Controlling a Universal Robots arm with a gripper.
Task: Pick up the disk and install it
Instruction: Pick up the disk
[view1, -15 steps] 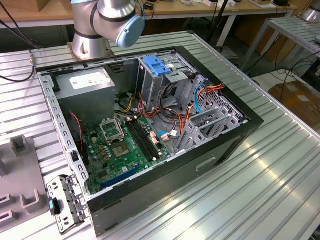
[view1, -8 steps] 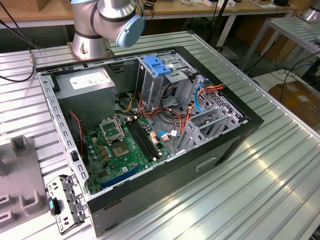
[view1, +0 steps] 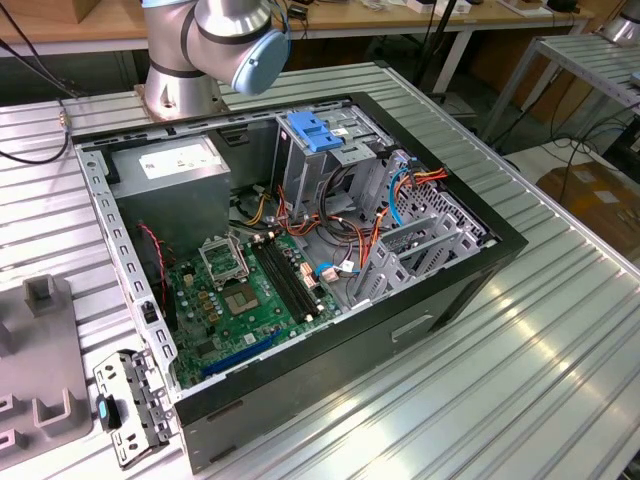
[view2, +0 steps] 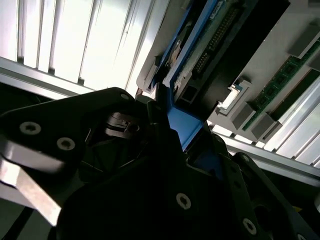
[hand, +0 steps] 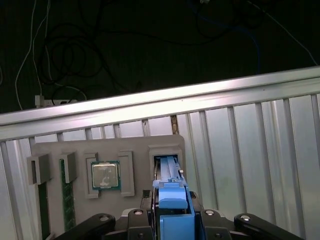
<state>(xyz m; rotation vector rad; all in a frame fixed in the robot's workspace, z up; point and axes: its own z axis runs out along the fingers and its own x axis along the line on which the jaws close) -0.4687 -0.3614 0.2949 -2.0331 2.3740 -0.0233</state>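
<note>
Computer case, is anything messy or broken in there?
Nothing looks broken. The computer case lies open, loose orange cables tangle inside, and a metal bracket lies outside on the table. The disk sits straight between the jaws.

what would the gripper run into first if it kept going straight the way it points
The disk: its blue rail sits inside the gripper. Straight beyond it seems to lie the slot of the grey tray where the disk stands, though depth is hard to judge.
</note>
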